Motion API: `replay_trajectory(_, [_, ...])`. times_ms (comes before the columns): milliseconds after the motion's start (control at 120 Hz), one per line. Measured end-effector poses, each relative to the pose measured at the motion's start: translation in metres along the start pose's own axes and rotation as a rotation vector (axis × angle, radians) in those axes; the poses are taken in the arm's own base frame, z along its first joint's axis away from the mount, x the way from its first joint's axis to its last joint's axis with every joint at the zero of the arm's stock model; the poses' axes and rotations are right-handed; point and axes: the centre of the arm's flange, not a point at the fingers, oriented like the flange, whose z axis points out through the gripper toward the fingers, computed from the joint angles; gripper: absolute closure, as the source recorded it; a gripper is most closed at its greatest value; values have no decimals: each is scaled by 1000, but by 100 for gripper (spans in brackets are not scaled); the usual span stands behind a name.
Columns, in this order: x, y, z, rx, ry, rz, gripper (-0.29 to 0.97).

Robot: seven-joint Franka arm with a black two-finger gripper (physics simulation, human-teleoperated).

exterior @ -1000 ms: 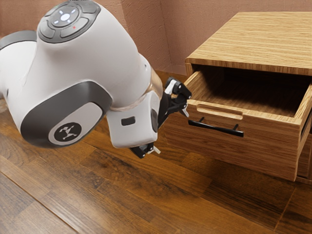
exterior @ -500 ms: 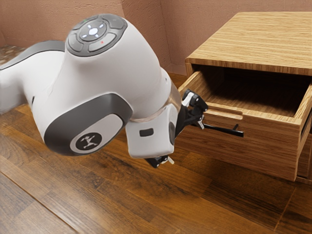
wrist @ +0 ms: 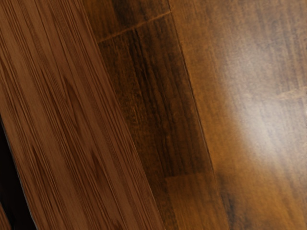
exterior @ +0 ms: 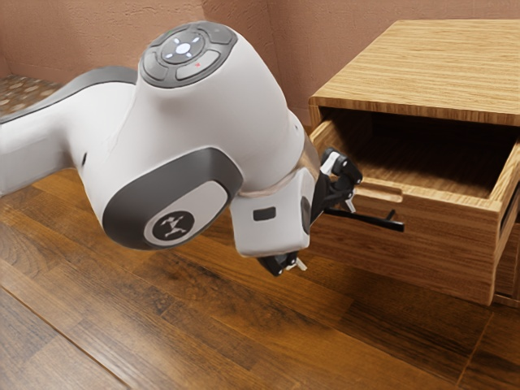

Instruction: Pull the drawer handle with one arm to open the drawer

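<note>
A light wooden cabinet (exterior: 431, 65) stands at the exterior view's right, and its drawer (exterior: 439, 236) is pulled well out, its inside bare. A thin black bar handle (exterior: 370, 219) runs across the drawer front, under a slot. My gripper (exterior: 312, 219) is open right at the handle's left end, with the upper finger (exterior: 338, 175) above the bar and the lower finger (exterior: 285, 262) below it. The hand covers that end of the bar. In the wrist view the drawer front (wrist: 67, 124) passes close under the hand.
Dark wooden floor (exterior: 244, 341) spreads in front of the cabinet and also lies beside the drawer front in the wrist view as floor planks (wrist: 230, 105). A reddish wall (exterior: 325, 41) stands behind. My large white arm (exterior: 179, 154) covers the exterior view's left half.
My arm has swung toward the exterior view's right, bringing the hand from short of the drawer's left corner up to the handle. The drawer itself has come out very slightly further.
</note>
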Motion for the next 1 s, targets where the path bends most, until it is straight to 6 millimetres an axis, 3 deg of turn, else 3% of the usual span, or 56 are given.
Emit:
replay_trajectory(67, [0, 1, 1, 0, -1, 0, 0])
replay_trajectory(283, [-4, 15, -25, 36, -27, -7, 2])
replay_trajectory(442, [-28, 11, -81, 126, -25, -67, 1])
replay_trajectory(508, [-51, -1, -105, 141, -5, -132, 0])
replay_trajectory(575, [-94, -25, -125, 115, 10, -255, 0])
replay_trajectory(625, [-123, -30, -141, 80, 5, -352, 0])
replay_trajectory(683, [-143, -24, -142, 6, -5, -445, 0])
replay_trajectory(742, [-150, -19, -131, -80, -1, -482, 0])
replay_trajectory(842, [-192, -1, -124, -172, -7, -594, 0])
replay_trajectory(1000, [-206, 12, -117, -256, -22, -685, 0])
